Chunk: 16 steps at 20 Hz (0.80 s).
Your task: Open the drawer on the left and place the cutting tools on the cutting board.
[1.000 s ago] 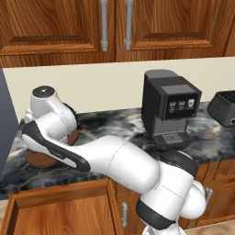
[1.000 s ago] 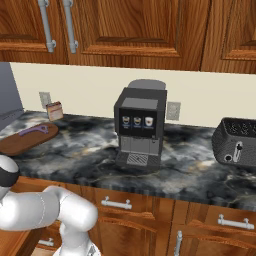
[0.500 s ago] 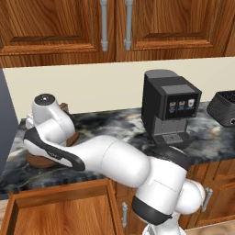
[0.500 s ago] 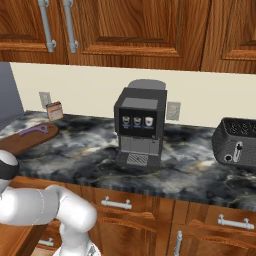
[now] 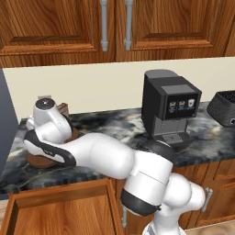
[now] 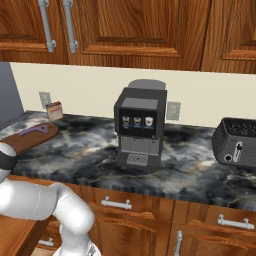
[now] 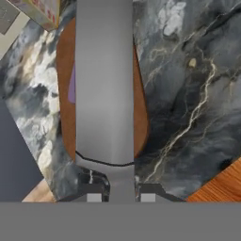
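Marbled counter [image 6: 90,150] beneath wooden cabinets [image 6: 135,27]

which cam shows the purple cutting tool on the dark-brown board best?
Right base view: the slender purple cutting tool lies unobstructed on the dark-brown wooden cutting board. Hand view gives a purple sliver beside the grey blade. In the left base view the arm covers that spot.

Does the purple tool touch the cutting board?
Touching. The right base view shows the purple tool lying flat on the cutting board, with no gap under it.
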Available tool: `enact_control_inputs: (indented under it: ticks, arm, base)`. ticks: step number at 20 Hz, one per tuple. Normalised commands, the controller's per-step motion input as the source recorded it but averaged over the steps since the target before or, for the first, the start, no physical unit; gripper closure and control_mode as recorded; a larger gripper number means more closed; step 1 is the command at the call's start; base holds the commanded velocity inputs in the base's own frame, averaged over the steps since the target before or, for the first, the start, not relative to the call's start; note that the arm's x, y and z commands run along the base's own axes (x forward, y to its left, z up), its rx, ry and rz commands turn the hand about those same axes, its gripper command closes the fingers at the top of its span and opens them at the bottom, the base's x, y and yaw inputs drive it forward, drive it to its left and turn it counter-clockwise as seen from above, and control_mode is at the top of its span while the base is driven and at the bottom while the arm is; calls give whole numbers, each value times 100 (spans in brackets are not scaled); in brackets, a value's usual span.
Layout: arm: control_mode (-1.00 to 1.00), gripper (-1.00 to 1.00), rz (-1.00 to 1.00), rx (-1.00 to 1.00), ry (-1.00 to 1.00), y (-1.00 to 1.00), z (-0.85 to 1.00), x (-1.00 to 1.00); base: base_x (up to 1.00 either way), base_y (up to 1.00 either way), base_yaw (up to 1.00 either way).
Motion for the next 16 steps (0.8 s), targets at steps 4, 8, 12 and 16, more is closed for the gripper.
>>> enact_control_inputs:
  ticks: [4,8,12,16]
  arm:
    - [-100,100,-1,-3,3,13,-19,52]
    - [-100,100,0,-2,5,11,-33,42]
    - [-100,100,-1,0,4,6,-28,41]
    - [-100,100,0,0,3,1,-24,41]
  base:
    - [0,0,0]
    - [0,0,0]
    - [0,0,0]
    - [0,0,0]
